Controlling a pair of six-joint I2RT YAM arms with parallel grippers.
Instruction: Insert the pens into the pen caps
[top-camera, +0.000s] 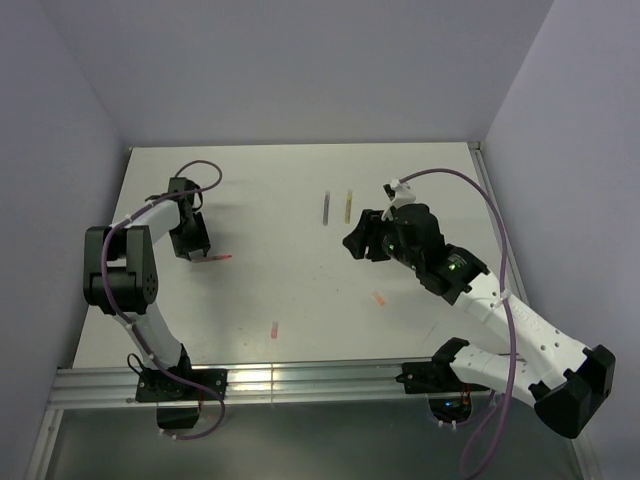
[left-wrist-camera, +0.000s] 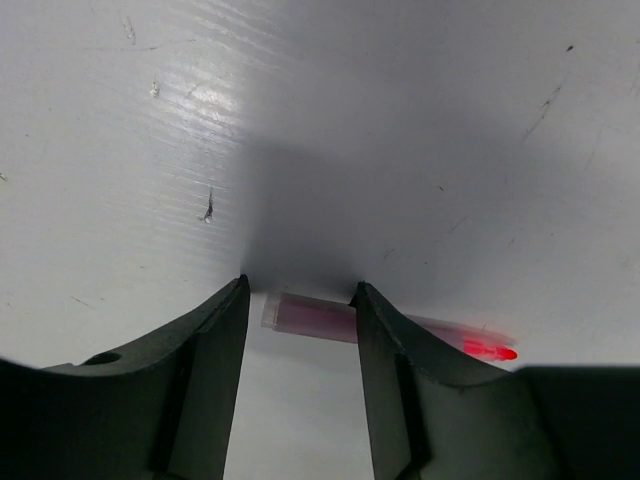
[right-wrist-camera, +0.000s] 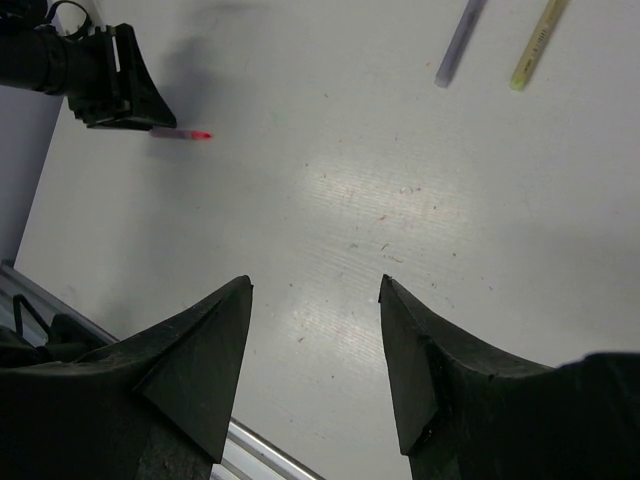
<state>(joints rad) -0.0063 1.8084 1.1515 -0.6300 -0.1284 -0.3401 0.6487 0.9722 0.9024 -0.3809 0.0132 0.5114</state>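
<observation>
My left fingers (left-wrist-camera: 200, 390) stand apart, astride the pink-red pen (left-wrist-camera: 320, 318) lying on the surface (left-wrist-camera: 420, 150), and are not clamped on it. One finger seems to sit over its barrel, though I cannot tell if it touches. The pen runs along my closing line rather than across it, so squeezing could shove it endways or ride over it. My right fingers (right-wrist-camera: 190, 380) are apart and hold nothing. Their camera shows the grey pen (right-wrist-camera: 458, 45) and yellow pen (right-wrist-camera: 535, 45) beyond. Only the overhead view shows the orange cap (top-camera: 379, 298) and pink cap (top-camera: 274, 328), loose nearer my bases.
</observation>
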